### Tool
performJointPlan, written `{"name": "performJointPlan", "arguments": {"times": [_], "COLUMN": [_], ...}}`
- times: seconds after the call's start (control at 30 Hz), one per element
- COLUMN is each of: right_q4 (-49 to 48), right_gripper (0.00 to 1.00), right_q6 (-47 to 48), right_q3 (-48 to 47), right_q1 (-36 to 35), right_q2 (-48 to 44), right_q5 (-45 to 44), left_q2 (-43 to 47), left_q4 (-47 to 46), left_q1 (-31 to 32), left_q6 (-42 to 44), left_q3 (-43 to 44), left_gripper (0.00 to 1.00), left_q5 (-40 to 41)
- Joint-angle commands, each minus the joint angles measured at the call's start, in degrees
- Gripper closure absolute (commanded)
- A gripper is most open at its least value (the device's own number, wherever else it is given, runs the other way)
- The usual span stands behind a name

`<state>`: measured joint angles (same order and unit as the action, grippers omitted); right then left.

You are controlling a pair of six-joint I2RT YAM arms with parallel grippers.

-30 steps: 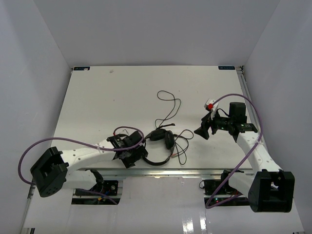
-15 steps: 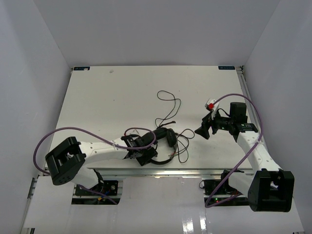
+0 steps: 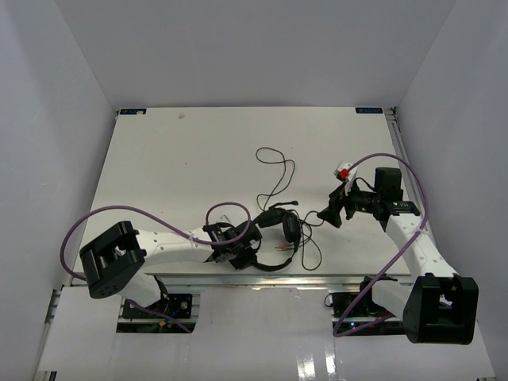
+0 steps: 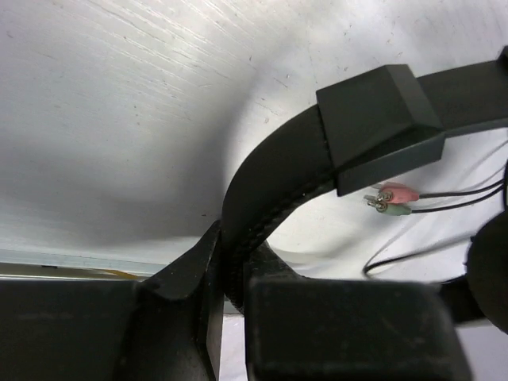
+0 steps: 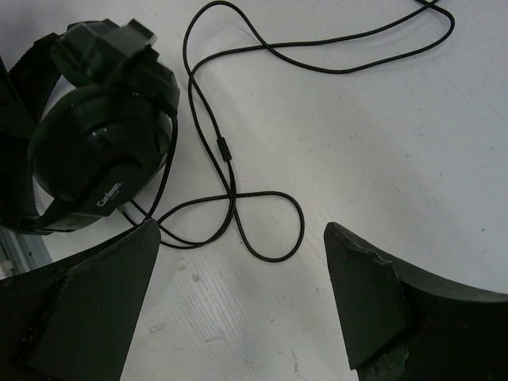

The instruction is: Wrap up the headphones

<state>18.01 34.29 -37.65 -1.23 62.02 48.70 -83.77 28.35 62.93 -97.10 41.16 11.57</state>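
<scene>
Since a moment ago my left gripper (image 3: 240, 250) moves right and now clamps on the headband of the headphones (image 3: 290, 228), which lie near the front edge of the table (image 3: 159, 175). My right gripper (image 5: 238, 295) hangs with jaws wide apart above the cord (image 5: 225, 149).

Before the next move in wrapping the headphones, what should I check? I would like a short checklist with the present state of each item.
1. The left gripper is shut on the headband: ok.
2. The right gripper is open above the cord: ok.
3. The plugs are in sight, lying free on the table: ok.
4. The cord has no knots: cannot tell, its loops cross.
5. The cord is wound around the headphones: not ok, it lies loose.
</scene>
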Motion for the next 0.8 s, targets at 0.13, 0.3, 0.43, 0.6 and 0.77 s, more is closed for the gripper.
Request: {"name": "performJointPlan", "arguments": {"times": [0.13,0.3,0.43,0.6,0.77], "right_q4": [20.45,22.42,22.37,13.86,-16.11], "right_gripper": [0.10,0.10,0.10,0.10,0.10], "right_q6": [28.26,31.51,31.48,21.84,-8.82], "right_q3": [-10.95,-20.62,-22.96,-19.49,-10.24], "right_q1": [0.09,0.06,-0.07,-1.16,-6.17], "right_q2": [3.72,6.54,8.53,6.96,1.36], "right_q5": [12.07,9.77,11.48,13.91,6.76], "left_q2": [3.70,6.47,9.93,10.54,9.61], "left_q4": [16.08,12.67,10.60,10.27,10.40], "left_q1": [-2.64,-10.55,-16.78,-23.12,-24.61], "left_q6": [32.04,57.58,72.13,79.47,81.02], "left_q3": [12.49,17.97,21.76,28.29,35.19], "left_gripper": [1.00,1.00,1.00,1.00,1.00], "left_q5": [21.87,18.31,15.16,11.90,8.82]}}
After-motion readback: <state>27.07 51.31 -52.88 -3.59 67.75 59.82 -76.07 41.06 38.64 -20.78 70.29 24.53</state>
